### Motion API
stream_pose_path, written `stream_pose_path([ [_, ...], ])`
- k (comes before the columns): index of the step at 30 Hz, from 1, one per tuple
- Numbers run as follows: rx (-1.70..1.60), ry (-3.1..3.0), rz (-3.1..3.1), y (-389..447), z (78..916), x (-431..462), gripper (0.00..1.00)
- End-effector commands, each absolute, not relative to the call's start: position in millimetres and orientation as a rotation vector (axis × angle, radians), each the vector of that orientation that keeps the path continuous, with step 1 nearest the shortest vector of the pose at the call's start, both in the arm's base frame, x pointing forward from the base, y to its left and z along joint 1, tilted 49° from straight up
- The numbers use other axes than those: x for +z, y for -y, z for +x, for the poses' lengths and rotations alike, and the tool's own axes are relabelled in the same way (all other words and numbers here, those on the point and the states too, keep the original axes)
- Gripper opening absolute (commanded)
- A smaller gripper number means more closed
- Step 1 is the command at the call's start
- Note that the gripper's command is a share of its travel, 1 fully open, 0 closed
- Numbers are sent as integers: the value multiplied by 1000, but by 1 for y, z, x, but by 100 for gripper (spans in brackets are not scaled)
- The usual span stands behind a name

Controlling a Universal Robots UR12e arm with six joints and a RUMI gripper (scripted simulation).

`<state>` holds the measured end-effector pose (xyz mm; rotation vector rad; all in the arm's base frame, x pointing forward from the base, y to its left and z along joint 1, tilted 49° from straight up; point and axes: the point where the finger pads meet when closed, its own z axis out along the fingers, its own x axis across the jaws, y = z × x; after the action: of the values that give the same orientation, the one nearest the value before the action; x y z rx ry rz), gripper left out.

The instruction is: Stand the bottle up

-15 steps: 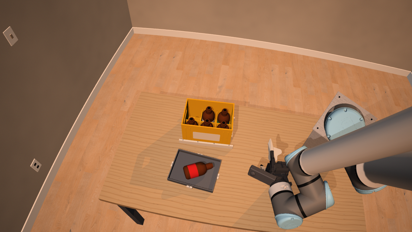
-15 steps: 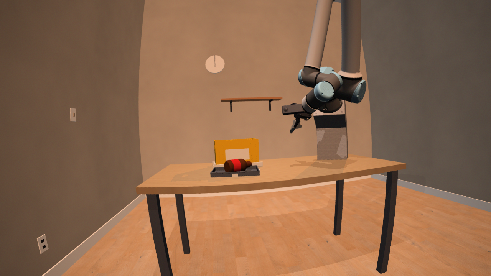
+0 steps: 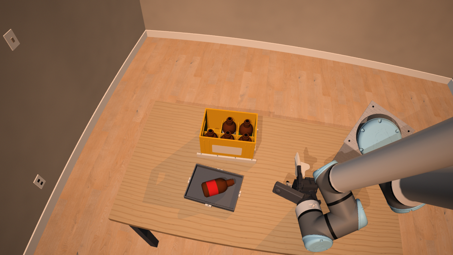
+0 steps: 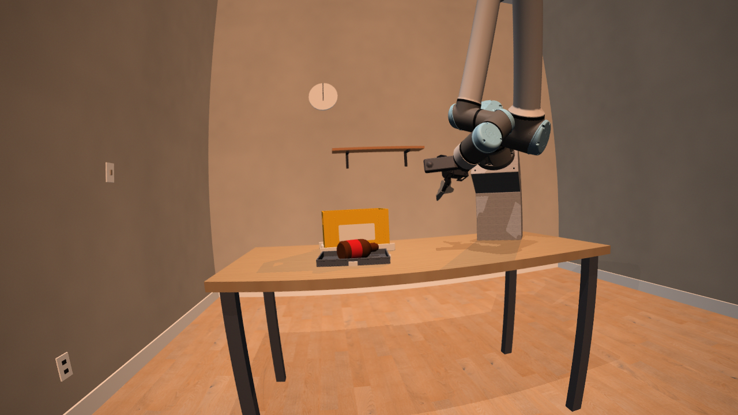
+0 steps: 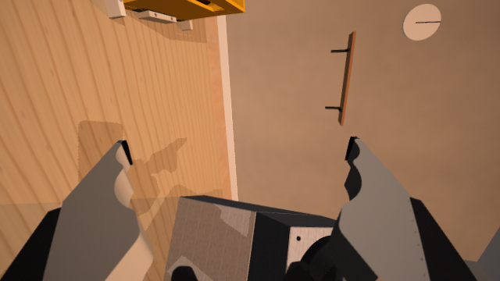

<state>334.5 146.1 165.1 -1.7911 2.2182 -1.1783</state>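
Brown walls (image 4: 103,103), wooden floor (image 4: 413,350), wall shelf (image 4: 376,148)

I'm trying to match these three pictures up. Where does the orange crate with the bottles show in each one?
Top view: the orange crate stands mid-table, just beyond the grey tray.
Exterior view: the crate stands behind the tray with the lying bottle, left of centre.
Wrist view: only a corner of the crate shows, at the top edge.
Shared landmark: the wooden table, in all three.
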Motion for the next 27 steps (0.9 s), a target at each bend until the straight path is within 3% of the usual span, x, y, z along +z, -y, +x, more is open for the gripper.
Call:
stream_pose_path([
  [1, -1178, -2218, -1791, -146, 335, 165, 100],
  [19, -995, -2396, -1613, -151, 343, 145, 100],
  [27, -662, -2669, -1236, -165, 360, 116, 100],
])
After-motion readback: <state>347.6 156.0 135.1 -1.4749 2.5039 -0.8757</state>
